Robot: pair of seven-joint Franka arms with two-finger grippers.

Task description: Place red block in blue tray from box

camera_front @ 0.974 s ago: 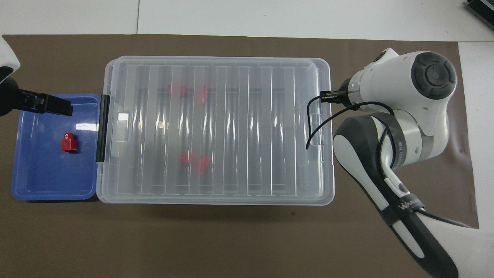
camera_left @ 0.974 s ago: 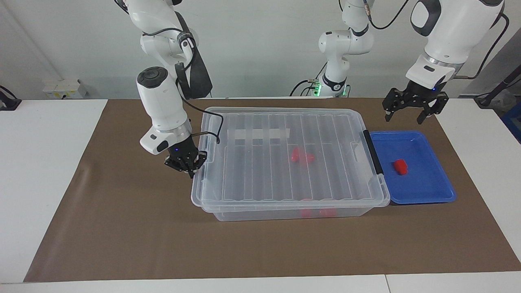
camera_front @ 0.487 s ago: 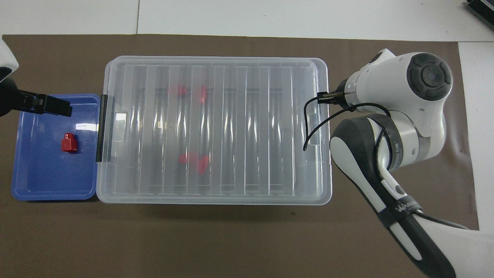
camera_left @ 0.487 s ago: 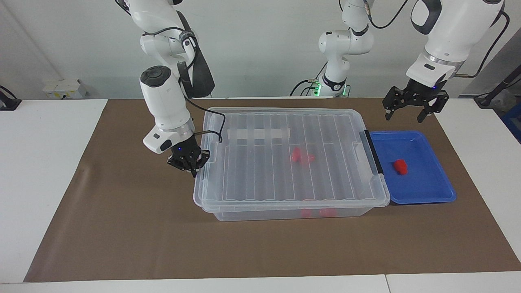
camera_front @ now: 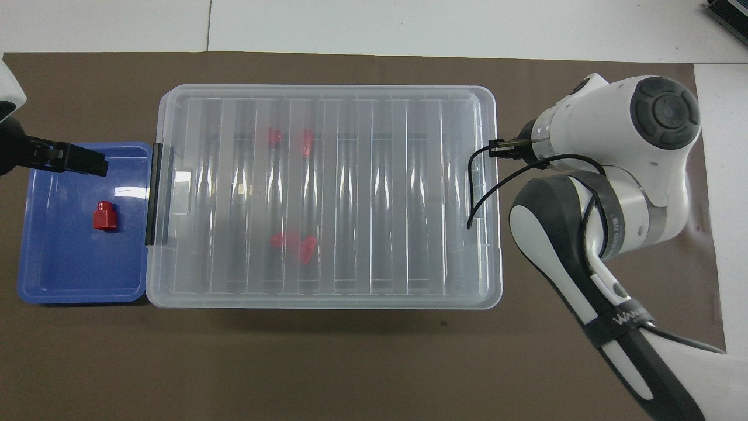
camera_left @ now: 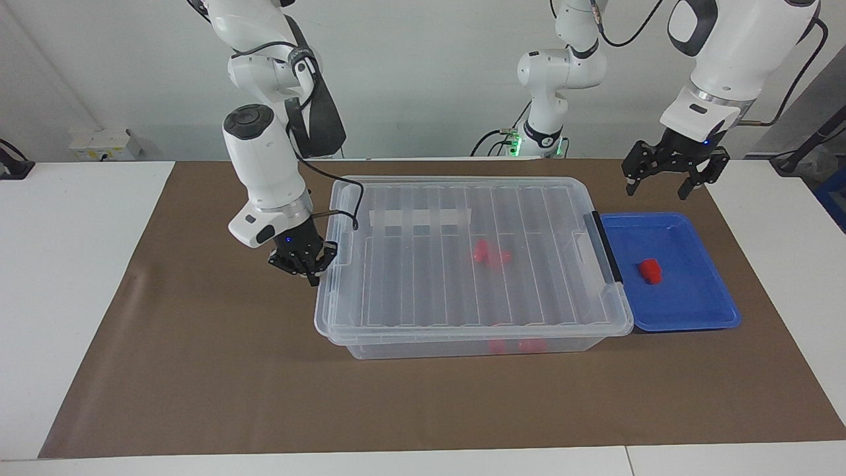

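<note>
Resting in the blue tray point(camera_left: 694, 314), the red block point(camera_left: 650, 271), beside the lidded box point(camera_left: 462, 264). Hovering spread wide and empty over the tray's edge, left gripper point(camera_left: 667, 187). Pinched closed at the box's other end, right gripper point(camera_left: 305, 264).

Ribbed clear lid point(camera_left: 472, 254) covers the large clear plastic box point(camera_left: 462, 344); shallow blue plastic tray point(camera_left: 694, 311) open from above.

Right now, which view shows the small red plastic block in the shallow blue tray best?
The overhead view: the small red plastic block shows its stubby shape and narrower end, lying flat in the shallow blue tray. The facing view shows only a small red lump.
</note>
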